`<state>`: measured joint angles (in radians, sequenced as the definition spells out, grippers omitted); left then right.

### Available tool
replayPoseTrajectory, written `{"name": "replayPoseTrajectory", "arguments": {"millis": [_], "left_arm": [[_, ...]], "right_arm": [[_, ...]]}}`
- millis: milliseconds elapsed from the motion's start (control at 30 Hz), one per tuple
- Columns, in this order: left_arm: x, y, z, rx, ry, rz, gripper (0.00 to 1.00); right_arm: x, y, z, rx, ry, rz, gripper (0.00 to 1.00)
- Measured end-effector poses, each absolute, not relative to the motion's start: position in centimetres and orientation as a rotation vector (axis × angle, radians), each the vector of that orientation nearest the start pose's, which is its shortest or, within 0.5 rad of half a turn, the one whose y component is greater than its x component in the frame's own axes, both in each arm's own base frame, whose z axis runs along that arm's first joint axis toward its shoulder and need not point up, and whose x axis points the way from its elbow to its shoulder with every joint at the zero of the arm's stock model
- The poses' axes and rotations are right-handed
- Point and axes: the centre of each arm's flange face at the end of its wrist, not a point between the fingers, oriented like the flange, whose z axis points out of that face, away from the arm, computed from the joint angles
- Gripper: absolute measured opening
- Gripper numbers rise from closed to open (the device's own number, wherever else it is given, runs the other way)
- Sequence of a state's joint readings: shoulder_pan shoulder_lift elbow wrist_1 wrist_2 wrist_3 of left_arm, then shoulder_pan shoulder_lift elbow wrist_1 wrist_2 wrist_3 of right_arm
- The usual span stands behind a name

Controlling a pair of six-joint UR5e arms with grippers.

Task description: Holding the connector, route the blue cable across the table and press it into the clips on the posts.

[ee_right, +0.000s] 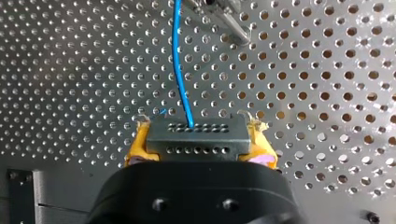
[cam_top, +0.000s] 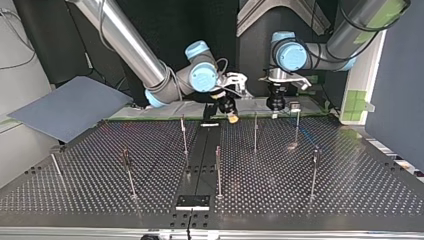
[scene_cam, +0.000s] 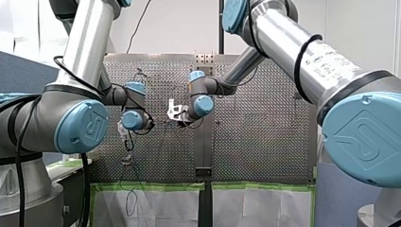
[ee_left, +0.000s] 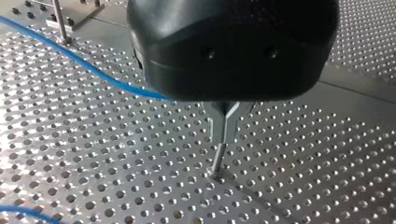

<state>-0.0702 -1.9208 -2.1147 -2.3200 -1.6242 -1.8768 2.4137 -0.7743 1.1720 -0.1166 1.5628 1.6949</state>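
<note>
In the right wrist view my right gripper (ee_right: 198,144) is shut on a dark grey connector (ee_right: 196,140), clamped between its yellow pads (ee_right: 136,147). The blue cable (ee_right: 180,60) leaves the connector and runs ahead over the perforated table. In the top view this gripper (cam_top: 231,117) hangs low at the table's far edge, near the middle. My left gripper (cam_top: 275,114) is beside it, towards that view's right. In the left wrist view its metal fingers (ee_left: 223,133) are shut, tips down at the table, nothing seen between them. The cable (ee_left: 79,60) passes behind its black housing.
Several thin metal posts stand on the table, among them one post (cam_top: 183,132) near the right gripper, another post (cam_top: 255,131) and a third post (cam_top: 297,125) by the left gripper. A grey board (cam_top: 70,107) lies at the top view's left. A black plate (cam_top: 192,201) sits at the near edge.
</note>
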Motion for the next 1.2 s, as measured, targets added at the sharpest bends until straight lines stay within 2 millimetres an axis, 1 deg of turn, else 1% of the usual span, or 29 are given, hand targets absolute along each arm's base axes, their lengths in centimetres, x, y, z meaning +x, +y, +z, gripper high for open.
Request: {"name": "replayPoseTrajectory", "arguments": {"millis": [233, 467, 600, 767, 967, 1200], "left_arm": [[48.7, -16.4, 14.1, -0.213, 1.633, -0.271, 0.0], [50.0, -16.3, 14.4, -0.213, 1.619, -0.273, 0.0], [50.9, -16.3, 13.8, -0.201, 1.638, -0.27, 0.0], [52.0, -16.2, 13.2, -0.202, 1.637, -0.268, 0.0], [53.5, -15.4, 13.9, -0.21, 1.618, -0.26, 0.0], [55.0, -15.0, 15.1, -0.203, 1.601, -0.263, 0.0]], "right_arm": [[63.6, -39.3, 18.4, -2.546, 1.162, -2.051, 0.0], [63.3, -40.6, 18.6, -2.489, 1.195, -2.101, 0.0], [63.1, -41.4, 18.7, -2.456, 1.208, -2.135, 0.0], [63.0, -41.8, 18.8, -2.439, 1.213, -2.149, 0.0], [62.5, -42.5, 18.6, -2.433, 1.227, -2.149, 0.0], [61.9, -43.7, 18.3, -2.425, 1.252, -2.158, 0.0]]}}
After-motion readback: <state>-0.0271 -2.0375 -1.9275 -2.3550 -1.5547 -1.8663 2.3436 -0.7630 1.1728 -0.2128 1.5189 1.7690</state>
